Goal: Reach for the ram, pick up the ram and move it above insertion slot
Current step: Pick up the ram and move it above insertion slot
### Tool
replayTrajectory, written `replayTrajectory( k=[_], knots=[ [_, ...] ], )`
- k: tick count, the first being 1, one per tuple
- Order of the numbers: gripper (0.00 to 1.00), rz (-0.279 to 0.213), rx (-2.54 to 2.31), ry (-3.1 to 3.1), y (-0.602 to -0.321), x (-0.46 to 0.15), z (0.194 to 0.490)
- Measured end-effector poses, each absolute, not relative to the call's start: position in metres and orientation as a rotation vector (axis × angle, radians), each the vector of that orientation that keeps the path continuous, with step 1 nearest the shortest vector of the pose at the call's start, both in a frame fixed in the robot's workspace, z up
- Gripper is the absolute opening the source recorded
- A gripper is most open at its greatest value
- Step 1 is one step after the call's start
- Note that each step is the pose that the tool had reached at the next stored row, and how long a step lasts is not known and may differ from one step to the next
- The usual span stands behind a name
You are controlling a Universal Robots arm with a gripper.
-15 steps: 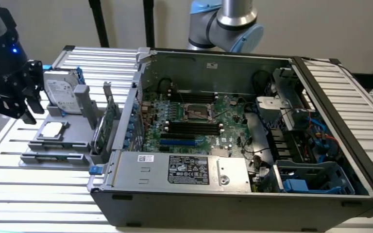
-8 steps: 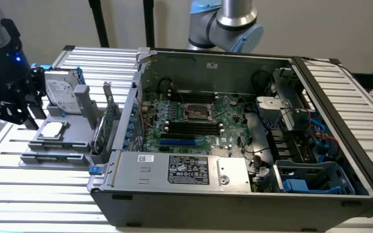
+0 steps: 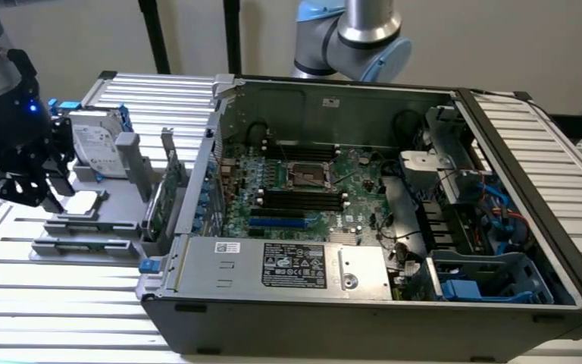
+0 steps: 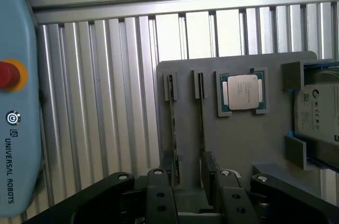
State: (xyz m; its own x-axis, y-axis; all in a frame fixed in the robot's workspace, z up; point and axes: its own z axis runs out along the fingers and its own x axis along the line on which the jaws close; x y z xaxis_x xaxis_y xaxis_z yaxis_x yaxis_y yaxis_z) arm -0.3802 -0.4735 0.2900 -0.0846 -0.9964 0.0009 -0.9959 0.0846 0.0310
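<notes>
We are weighing the hazards first. The case [image 3: 372, 296] is sitting on the table [image 3: 48, 303] right against the holder [image 4: 238, 144], and a green card [image 3: 161, 189] is standing upright on the holder's case-side edge. We are judging that a low carry toward the case could clip that card or the case wall.

The hand [image 4: 188, 195] is hovering over the holder with its fingers [image 4: 159, 195] standing moderately apart and gripping nothing. It is lining up over one end of the ram [image 4: 174, 128], which is standing on edge in a holder groove. A second stick [image 4: 201, 118] is standing in the next groove, just beside the first. We are thinking the closing fingers could catch both sticks, or shove one sideways. A grip this far toward the end could also let the thin board tilt or slip.

Much is staying unclear. The drive [image 4: 320, 115], on the holder's far side from the ram, is running off the picture edge. The fingers are covering one end of each stick, so we cannot tell how high the fingertips are sitting above them. Both sticks are showing edge-on, so their chips are hidden. In the exterior view the ram is showing only as thin strips on the holder. Several dark slots [image 3: 301, 199] are lying inside the case, and we cannot tell which one is meant.
</notes>
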Motion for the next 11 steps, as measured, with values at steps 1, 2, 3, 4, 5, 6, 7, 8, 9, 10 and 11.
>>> replayTrajectory(
  k=[1, 2, 3, 4, 5, 6, 7, 8, 9, 10, 11],
  knots=[
    [0.36, -0.035, 2.111, -2.297, -0.474, -0.380, 0.288],
    [0.36, -0.035, 2.112, -2.296, -0.475, -0.380, 0.286],
    [0.36, -0.035, 2.113, -2.295, -0.476, -0.380, 0.284],
    [0.36, -0.035, 2.114, -2.294, -0.476, -0.380, 0.283],
    [0.36, -0.035, 2.115, -2.294, -0.477, -0.380, 0.281],
    [0.36, -0.035, 2.116, -2.293, -0.478, -0.380, 0.279],
    [0.36, -0.034, 2.117, -2.292, -0.479, -0.380, 0.277],
    [0.36, -0.034, 2.117, -2.291, -0.479, -0.380, 0.275],
    [0.36, -0.034, 2.118, -2.290, -0.480, -0.380, 0.273],
    [0.36, -0.034, 2.119, -2.289, -0.481, -0.380, 0.272],
    [0.36, -0.034, 2.120, -2.288, -0.481, -0.380, 0.270]
  ],
)
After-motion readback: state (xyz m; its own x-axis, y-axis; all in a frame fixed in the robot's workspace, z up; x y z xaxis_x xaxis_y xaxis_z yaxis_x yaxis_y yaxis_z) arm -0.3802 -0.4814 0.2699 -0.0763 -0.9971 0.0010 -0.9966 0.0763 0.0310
